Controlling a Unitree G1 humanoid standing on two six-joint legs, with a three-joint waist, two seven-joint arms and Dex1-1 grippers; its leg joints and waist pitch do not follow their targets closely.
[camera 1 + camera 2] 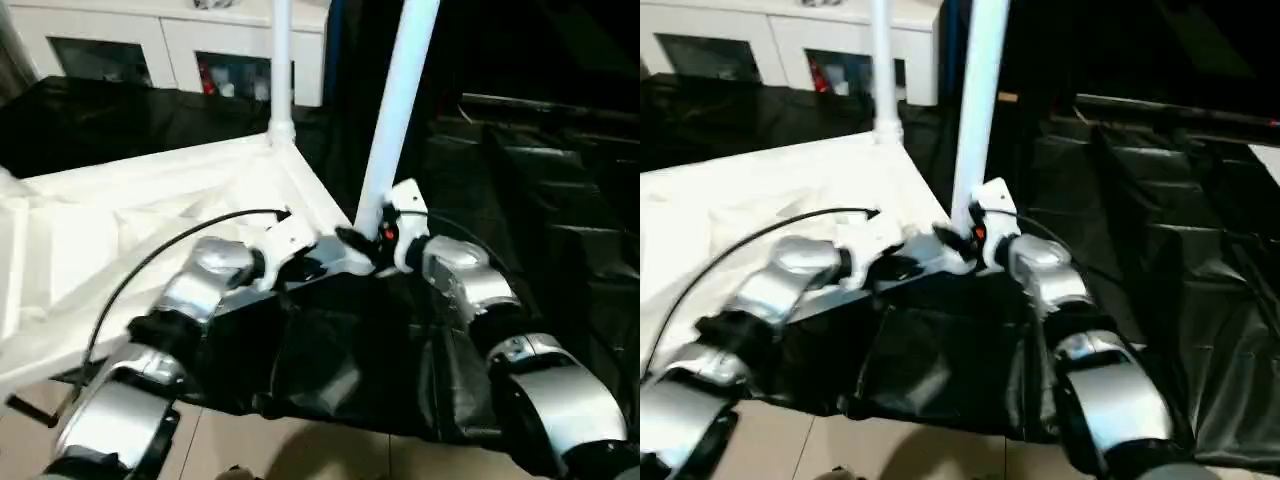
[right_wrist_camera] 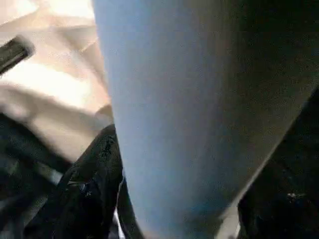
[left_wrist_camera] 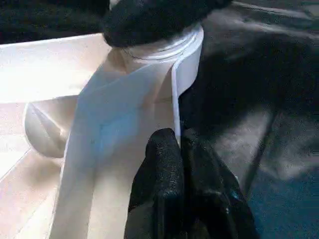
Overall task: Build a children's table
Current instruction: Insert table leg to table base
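The white table top (image 1: pixel 150 230) lies upside down on a black sheet. Two white legs stand upright in its corner sockets, a far leg (image 1: pixel 281 60) and a near leg (image 1: pixel 400 100). My right gripper (image 1: pixel 372 240) is shut on the near leg just above its socket (image 3: pixel 169 55). In the right wrist view the leg (image 2: pixel 199 99) sits between the black fingers (image 2: pixel 92 184). My left gripper (image 1: pixel 315 262) is beside that corner, its fingers (image 3: pixel 159 164) shut on the thin rim of the table top (image 3: pixel 175 99).
A white cabinet with glass doors (image 1: pixel 160 45) stands at the back. Black sheeting (image 1: pixel 520 180) covers the surface to the right and hangs over the front edge. Pale floor (image 1: pixel 300 450) shows below. A black cable (image 1: pixel 160 255) arcs over my left forearm.
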